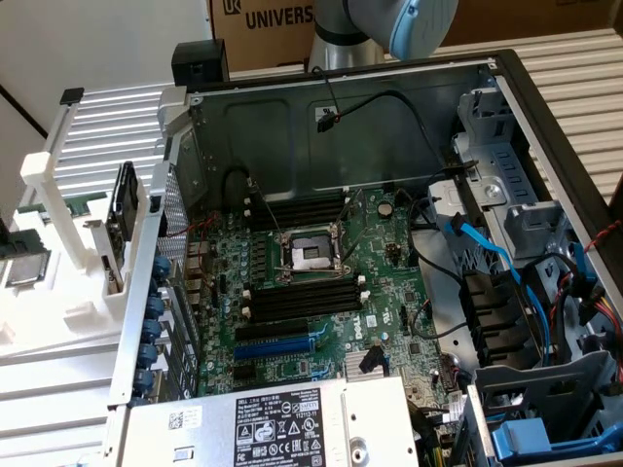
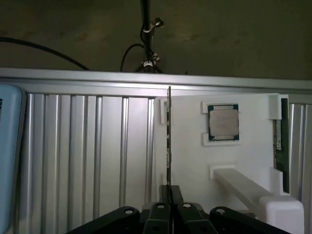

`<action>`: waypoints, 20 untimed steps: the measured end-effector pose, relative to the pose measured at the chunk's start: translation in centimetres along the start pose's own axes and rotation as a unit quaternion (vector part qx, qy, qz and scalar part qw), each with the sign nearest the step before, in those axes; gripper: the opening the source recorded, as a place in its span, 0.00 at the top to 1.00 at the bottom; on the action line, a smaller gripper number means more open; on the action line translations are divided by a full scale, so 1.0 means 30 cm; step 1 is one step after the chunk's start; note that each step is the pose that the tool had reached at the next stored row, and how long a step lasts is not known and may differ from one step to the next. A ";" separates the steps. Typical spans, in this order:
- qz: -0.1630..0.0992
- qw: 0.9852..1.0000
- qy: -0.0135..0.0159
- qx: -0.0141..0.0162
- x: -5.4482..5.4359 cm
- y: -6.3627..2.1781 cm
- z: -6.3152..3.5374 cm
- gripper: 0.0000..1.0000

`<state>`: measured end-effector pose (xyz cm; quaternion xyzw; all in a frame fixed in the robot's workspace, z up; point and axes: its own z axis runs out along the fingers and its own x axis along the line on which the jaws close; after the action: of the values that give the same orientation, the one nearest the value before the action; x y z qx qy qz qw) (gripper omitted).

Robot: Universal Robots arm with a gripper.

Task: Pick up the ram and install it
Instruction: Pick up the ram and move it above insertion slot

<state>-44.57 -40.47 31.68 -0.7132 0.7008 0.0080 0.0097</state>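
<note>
The cardboard box (image 1: 273, 19) behind the computer case (image 1: 389, 126) carried bold black letters reading "UNIVERS" before the arm (image 1: 389, 24) cut them off. The white sticker on the power supply (image 1: 282, 428) read "DELL"; the rest of its print was too small for me to make out. Inside the open case lay the green motherboard (image 1: 302, 331), with its processor socket (image 1: 310, 256) between banks of black memory slots (image 1: 302, 297). A blue cable (image 1: 487, 248) ran across the drive bay on the exterior view's right.

The case stood on a bench (image 1: 574, 97) of ribbed aluminium, with a pale wall behind on the exterior view's left. A white plastic fixture (image 1: 58, 243) sat on the bench just beside the case, on that same side.

In the wrist view my pincer (image 2: 170, 191) was closed down to a narrow gap, and its fingers (image 2: 177, 194) were clamped on one end of the ram (image 2: 168, 141). The ram stood edge-on to the camera, a thin dark line running straight out from between the fingers. Beyond it lay the ribbed bench and the edge of the white fixture (image 2: 190, 146). The square silver processor (image 2: 224, 123) rested in its pocket in the fixture, to one side of the ram and apart from it. The other green board (image 2: 278, 141) lay farther off on that side, in a slot at the fixture's edge.
</note>
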 end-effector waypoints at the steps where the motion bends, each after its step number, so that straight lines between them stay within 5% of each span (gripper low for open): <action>1: 0.000 1.000 0.000 0.000 0.000 -0.002 -0.016 0.88; 5: 0.000 1.000 0.000 0.000 -0.002 -0.032 -0.092 0.88; 10: 0.001 1.000 0.000 0.000 0.000 -0.159 -0.245 0.88; 16: 0.000 1.000 -0.001 0.000 0.003 -0.280 -0.327 0.88; 20: 0.001 1.000 -0.001 -0.003 0.004 -0.329 -0.340 0.88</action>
<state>-34.73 -40.68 41.89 -0.7128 0.7012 0.0105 0.0086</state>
